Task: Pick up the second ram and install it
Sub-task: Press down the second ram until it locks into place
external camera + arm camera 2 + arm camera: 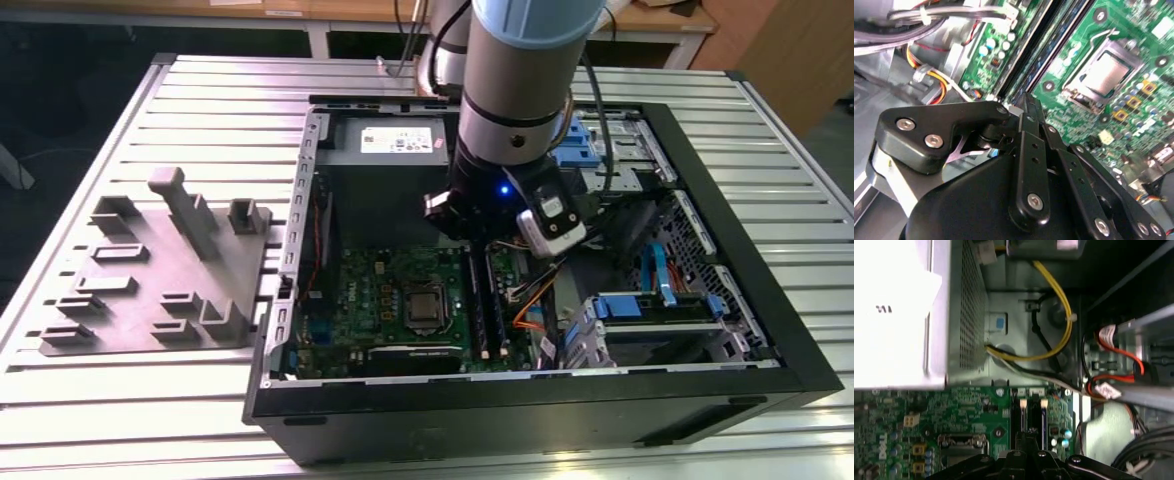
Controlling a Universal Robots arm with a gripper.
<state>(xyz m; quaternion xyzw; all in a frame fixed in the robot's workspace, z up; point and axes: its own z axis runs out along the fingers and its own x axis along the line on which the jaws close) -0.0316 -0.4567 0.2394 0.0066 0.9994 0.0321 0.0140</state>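
My gripper (471, 243) hangs low inside the open computer case (747, 330), right over the green motherboard (387, 290). Its black fingers (1026, 107) stand shut together, and I can make out nothing between them. Straight below the tips (1029, 432) run two long dark ram slots (1033, 412) with white latches, beside the processor socket (1101, 75). In the exterior view the slots (483, 305) stretch from under the gripper toward the case's near wall. Whether a ram stick sits in either slot, I cannot tell.
On the exterior view's left a grey fixture tray (154, 270) with upright holders lies on the slatted table. Orange and yellow cables (1066, 335) and the metal power supply box (914, 315) crowd the slots. Blue drive brackets (654, 305) fill the case's right side.
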